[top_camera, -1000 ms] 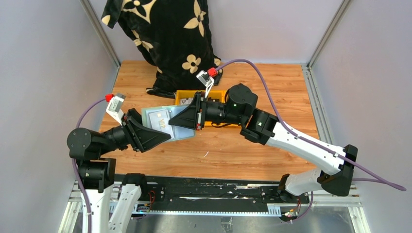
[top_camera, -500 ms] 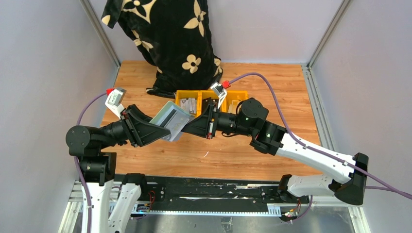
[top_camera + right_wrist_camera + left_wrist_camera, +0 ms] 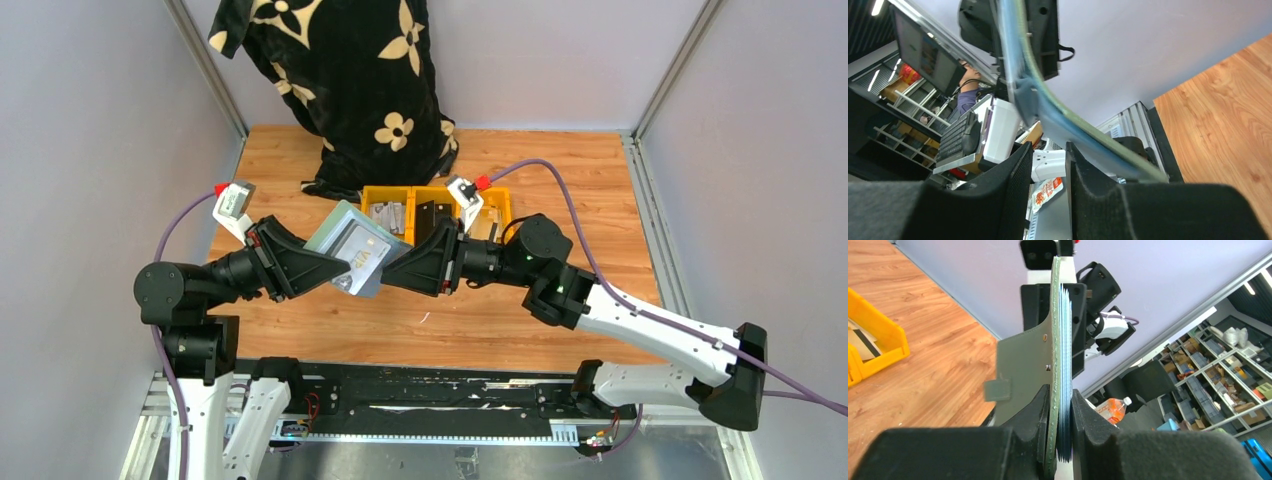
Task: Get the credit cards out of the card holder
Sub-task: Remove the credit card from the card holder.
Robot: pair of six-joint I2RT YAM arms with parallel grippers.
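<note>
Holding card holder [image 3: 335,222] open above table [image 3: 560,190], left gripper [image 3: 1060,400] clamped its lower edge, likely so pockets faced right gripper [image 3: 395,272]. Pale card [image 3: 362,252] sat in pocket. Right jaws slightly parted, empty, just beside holder, seemingly lined up to pinch card.

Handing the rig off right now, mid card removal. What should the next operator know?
Left gripper: shut on the card holder, which is held up and open.
Right gripper: open, empty, at the holder's edge.
Done: some credit cards appear to lie in the yellow bins.
Left: a VIP card sits in a holder pocket. Pull it, then check for others.
</note>
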